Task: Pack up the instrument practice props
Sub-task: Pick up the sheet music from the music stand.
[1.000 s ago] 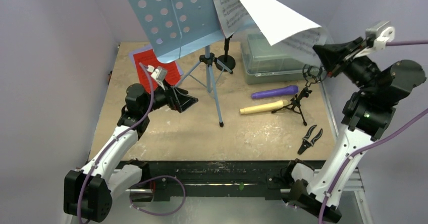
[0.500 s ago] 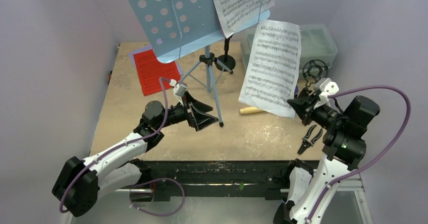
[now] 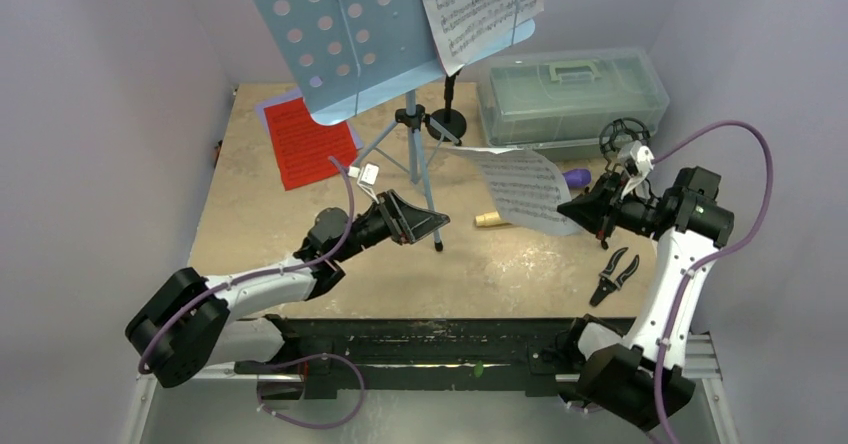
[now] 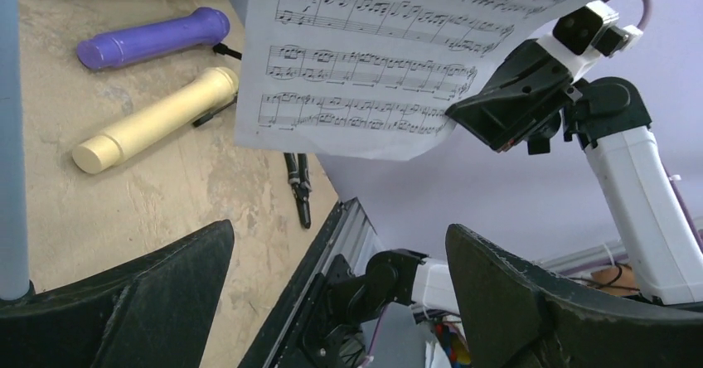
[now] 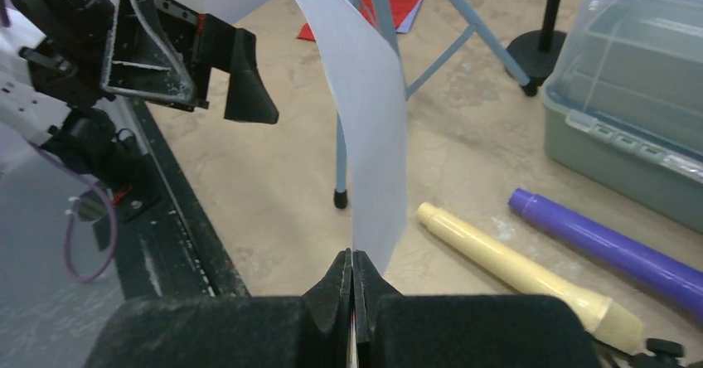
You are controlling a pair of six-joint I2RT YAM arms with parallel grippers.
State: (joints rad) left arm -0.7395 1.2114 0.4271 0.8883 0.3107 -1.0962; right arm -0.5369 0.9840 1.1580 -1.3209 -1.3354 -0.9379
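Now sheet music (image 3: 520, 186) lowered, left gripper (image 3: 422, 214) closer.

From above, the held sheet of music (image 3: 525, 189) hides most of the purple microphone (image 3: 577, 176) and the cream microphone (image 3: 489, 219) behind it; only one end of each shows. Right of the sheet, the tripod mic holder (image 3: 623, 136) shows its ring, its legs largely behind the right gripper (image 3: 566, 207). Above the sheet, the music stand (image 3: 340, 34) and the page (image 3: 480, 4) on it run off the top edge. Left of the sheet, the red folder (image 3: 310, 142) bears print too small to read. In the right wrist view the sheet's top is cut off, as is the box (image 5: 630, 111) right of it.
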